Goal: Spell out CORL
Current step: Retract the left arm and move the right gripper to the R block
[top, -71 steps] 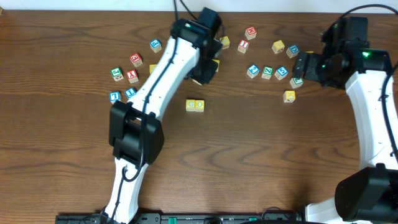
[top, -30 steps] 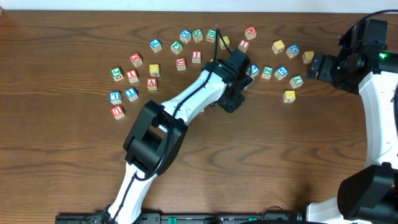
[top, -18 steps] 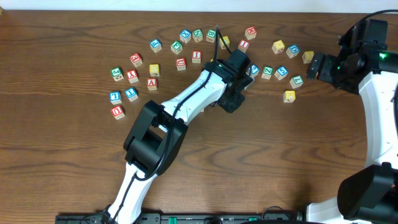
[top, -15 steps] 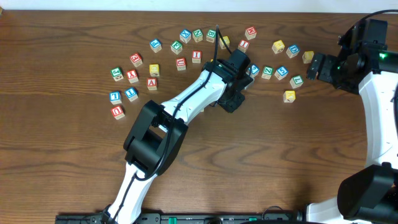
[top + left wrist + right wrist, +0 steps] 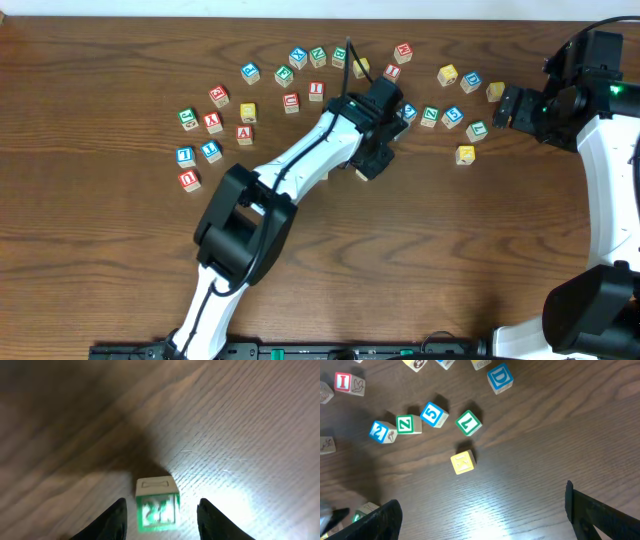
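Note:
A wooden block with a green-framed face (image 5: 157, 510) stands on the table between the fingers of my left gripper (image 5: 162, 504). Its letter is too blurred to read. The jaws are open, with a gap on each side of the block. Overhead, the left gripper (image 5: 367, 163) points down at mid-table, and a pale corner of the block (image 5: 359, 173) shows at its edge. The left arm hides the table beneath it. My right gripper (image 5: 506, 104) hovers wide open and empty at the right, also seen in its own wrist view (image 5: 485, 520).
Loose letter blocks lie in an arc along the far side: a left cluster (image 5: 212, 123), a top row (image 5: 317, 56) and a right group (image 5: 452, 116). Below the right gripper are a yellow block (image 5: 462, 462), a green 1 (image 5: 468, 423) and a blue 5 (image 5: 433, 414).
My left jaws have opened off the green-faced block, which now stands free on the table. The right arm has moved slightly to the right.

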